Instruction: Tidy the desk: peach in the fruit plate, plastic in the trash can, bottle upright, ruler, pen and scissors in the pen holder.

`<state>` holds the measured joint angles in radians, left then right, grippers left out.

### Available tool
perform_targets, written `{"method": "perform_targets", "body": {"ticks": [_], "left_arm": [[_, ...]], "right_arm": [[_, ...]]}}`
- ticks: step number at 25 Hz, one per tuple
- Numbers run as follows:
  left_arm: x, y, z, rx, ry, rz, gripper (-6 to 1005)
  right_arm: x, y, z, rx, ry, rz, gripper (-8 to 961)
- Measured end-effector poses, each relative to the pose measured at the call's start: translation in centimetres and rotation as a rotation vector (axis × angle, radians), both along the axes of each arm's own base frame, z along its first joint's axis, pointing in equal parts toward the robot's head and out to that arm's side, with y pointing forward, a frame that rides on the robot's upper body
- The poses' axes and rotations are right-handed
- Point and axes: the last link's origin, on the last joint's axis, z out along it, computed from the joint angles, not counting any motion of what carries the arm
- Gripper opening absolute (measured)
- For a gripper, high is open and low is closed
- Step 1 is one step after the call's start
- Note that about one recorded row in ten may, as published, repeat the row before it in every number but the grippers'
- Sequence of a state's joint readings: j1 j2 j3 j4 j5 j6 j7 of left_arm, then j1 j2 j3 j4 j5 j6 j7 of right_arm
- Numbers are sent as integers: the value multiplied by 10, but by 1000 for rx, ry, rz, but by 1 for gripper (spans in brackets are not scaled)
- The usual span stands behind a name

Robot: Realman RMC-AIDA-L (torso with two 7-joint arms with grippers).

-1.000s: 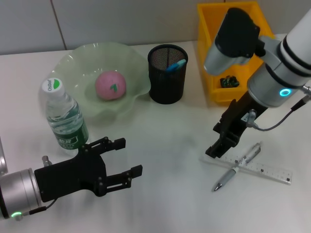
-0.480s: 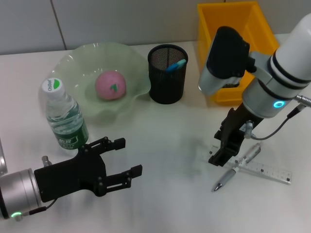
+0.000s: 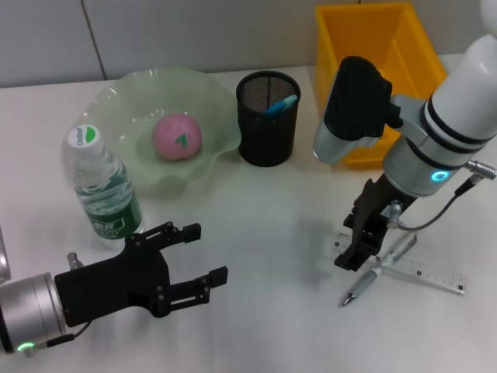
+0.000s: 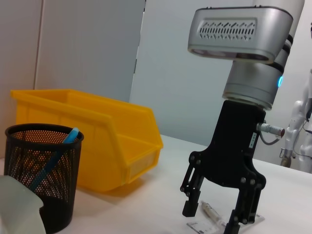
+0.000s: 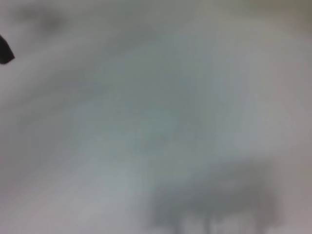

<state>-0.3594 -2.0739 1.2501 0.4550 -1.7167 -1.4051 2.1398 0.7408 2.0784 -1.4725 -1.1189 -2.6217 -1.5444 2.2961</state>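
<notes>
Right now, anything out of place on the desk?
Yes: the pen and ruler lie crossed on the table, outside the pen holder. The open right pincer is over them.

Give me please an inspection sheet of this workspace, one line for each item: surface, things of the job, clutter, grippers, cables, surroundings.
Surface: white table, no spills seen.
Job's things: peach in the green fruit plate; bottle upright; pen lying across the ruler on the table; black mesh pen holder with a blue item inside; yellow bin to the right of it.
Clutter: nothing seen.
Grippers: right gripper open, low over the ruler's end beside the pen; left gripper open, parked at the near left, holding nothing.
Cables: one grey cable looping at the right wrist.
Surroundings: grey wall panels behind the table.
</notes>
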Motion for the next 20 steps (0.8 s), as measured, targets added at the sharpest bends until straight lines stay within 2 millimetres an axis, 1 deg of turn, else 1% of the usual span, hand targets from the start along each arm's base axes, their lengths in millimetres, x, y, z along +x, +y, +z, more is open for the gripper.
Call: {"method": "perform_targets", "body": {"ticks": [20], "left_arm": [[3, 1, 0, 8, -15, 2, 809]], "right_arm": [[5, 1, -8, 8, -4, 8, 697]]}}
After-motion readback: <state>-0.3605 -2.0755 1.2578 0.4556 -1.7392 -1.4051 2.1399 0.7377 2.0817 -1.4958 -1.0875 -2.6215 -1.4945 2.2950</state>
